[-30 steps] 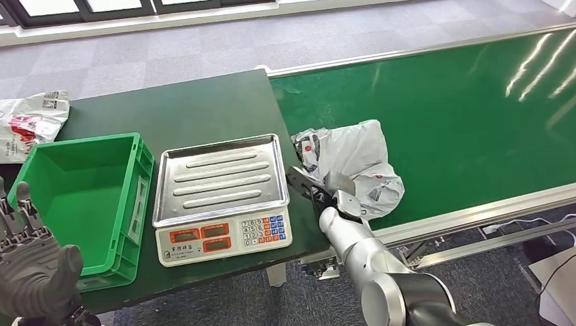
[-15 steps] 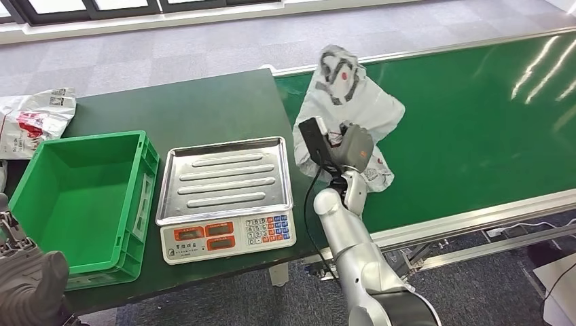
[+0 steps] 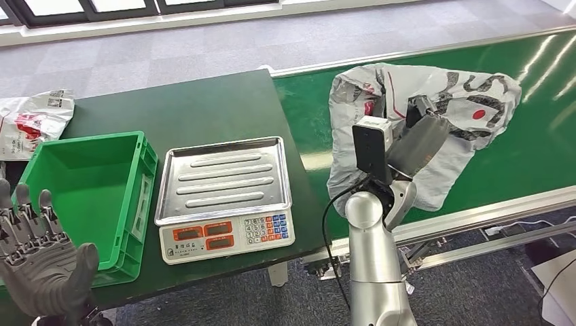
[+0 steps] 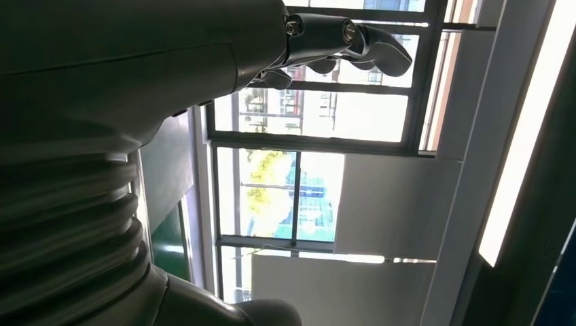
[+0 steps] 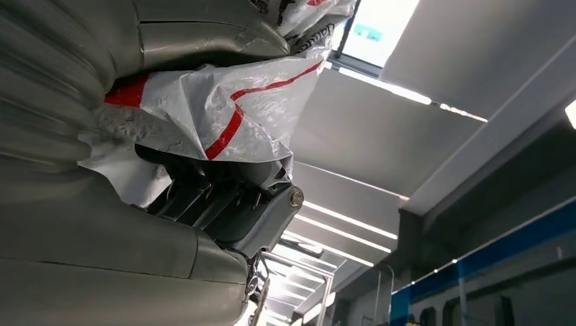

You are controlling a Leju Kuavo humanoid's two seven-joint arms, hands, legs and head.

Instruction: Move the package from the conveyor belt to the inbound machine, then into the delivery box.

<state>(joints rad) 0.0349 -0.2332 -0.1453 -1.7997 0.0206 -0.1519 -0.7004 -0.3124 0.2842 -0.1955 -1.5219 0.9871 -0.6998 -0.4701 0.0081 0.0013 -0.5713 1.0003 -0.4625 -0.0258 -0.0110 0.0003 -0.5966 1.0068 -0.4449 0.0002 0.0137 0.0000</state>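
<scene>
Right robot hand [image 3: 422, 139] raised over the conveyor belt [image 3: 475, 88], fingers closed on the package [image 3: 448, 102]. The white plastic bag is lifted clear of the belt, draped over and around the hand. Left robot hand [image 3: 37, 265] low beside the green delivery box [image 3: 139, 197], fingers spread, holding nothing. Scale [image 3: 224, 197] on the bench [image 3: 197, 102], just right of the box.

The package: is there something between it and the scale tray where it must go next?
Nothing visible. The right hand holds the package up over the belt, and the scale tray beside it is bare, with only the table edge in between.
</scene>
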